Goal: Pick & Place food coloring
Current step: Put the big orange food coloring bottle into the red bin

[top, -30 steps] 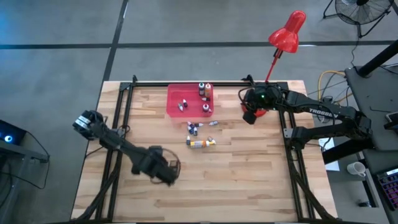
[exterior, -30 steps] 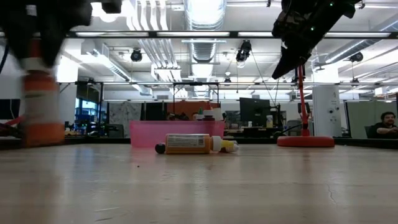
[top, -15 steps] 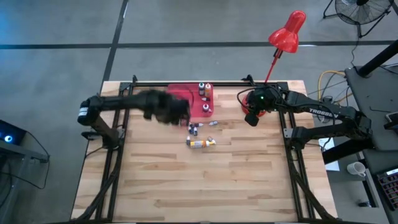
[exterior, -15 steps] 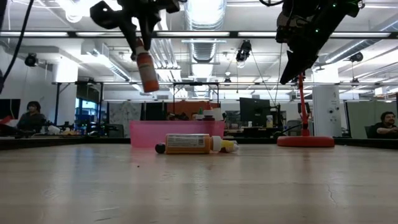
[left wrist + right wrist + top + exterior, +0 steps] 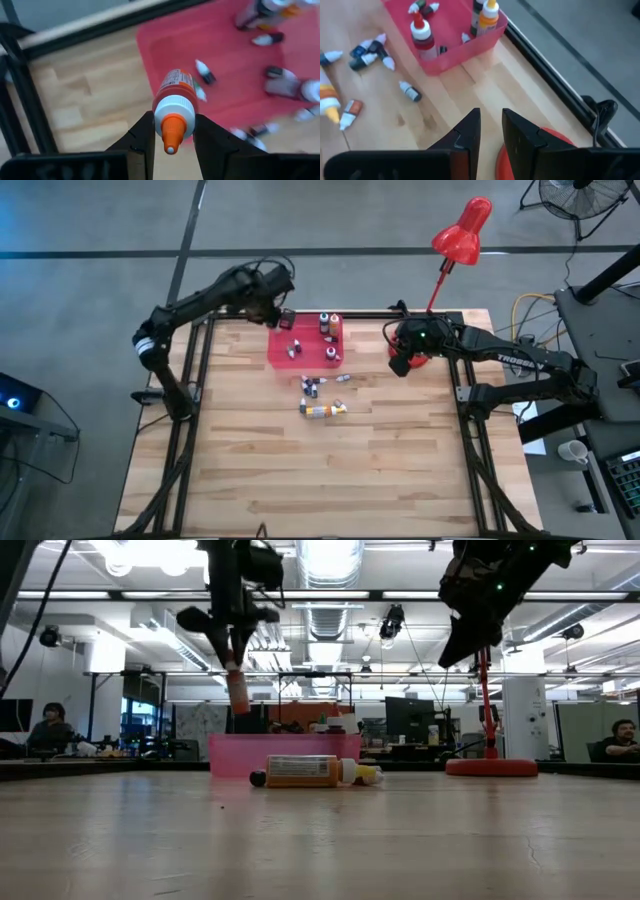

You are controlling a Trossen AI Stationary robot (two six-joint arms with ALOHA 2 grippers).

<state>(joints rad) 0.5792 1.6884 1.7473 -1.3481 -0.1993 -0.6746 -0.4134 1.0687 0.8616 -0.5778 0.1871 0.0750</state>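
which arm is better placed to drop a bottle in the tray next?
Left. Its gripper already holds an orange bottle above the pink tray's edge; the right gripper is empty, off beside the lamp base.

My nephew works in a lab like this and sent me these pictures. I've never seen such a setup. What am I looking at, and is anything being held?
Two dark robot arms work at a wooden table. One camera looks straight down, one sits at table height, and one rides on each wrist. The left pincer is shut on an orange-capped bottle of food coloring, above the left edge of the pink tray. Several small bottles are in the tray; loose bottles lie on the wood beside it. The right pincer holds nothing and hangs by the red lamp.
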